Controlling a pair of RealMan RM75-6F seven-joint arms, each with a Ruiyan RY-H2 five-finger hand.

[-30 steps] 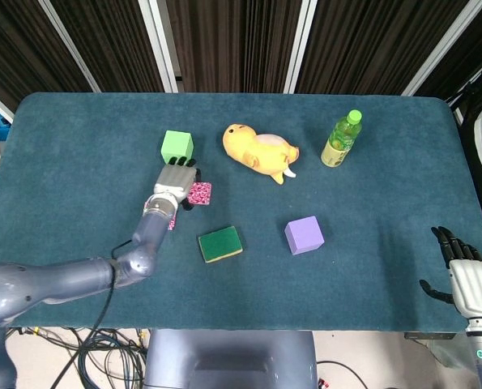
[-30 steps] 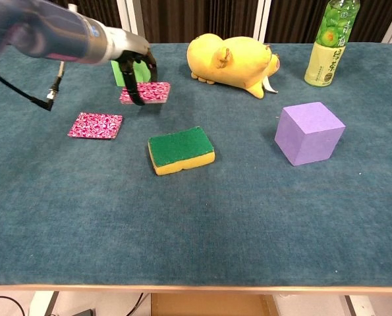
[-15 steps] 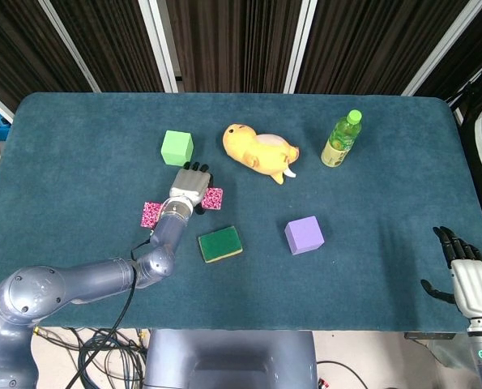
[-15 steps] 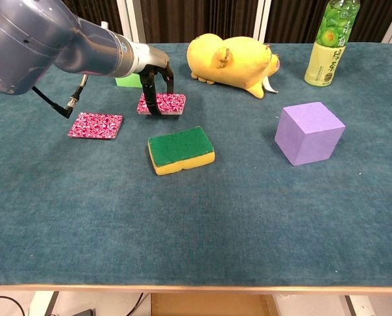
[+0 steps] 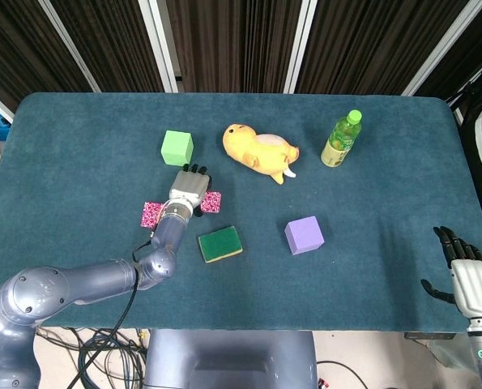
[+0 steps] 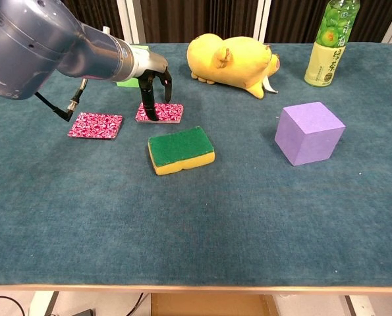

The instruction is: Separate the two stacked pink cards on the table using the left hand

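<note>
Although the left hand (image 6: 153,82) covers part of one pink card (image 6: 160,112), the chest view shows its dark fingers (image 6: 147,104) pointing down and touching the near-left part of that card; whether they pinch it or only press on it I cannot tell. In the head view this hand hides only the left part of the same card, and its right part shows. The green cube (image 5: 177,147) is almost fully hidden behind the left arm in the chest view. The right hand (image 5: 471,279) appears only in the head view, at the near right corner of the table (image 5: 78,130), with fingers spread and holding nothing.

Two pink cards are visible: the second pink card (image 6: 95,124) lies flat to the left, apart from the first. I count one green cube, one purple cube (image 6: 309,132), one sponge (image 6: 181,150), one yellow plush toy (image 6: 234,63) and one green bottle (image 6: 327,42).

Bare cloth stretches wide along the near edge, in front of the sponge, and on the far left side.
</note>
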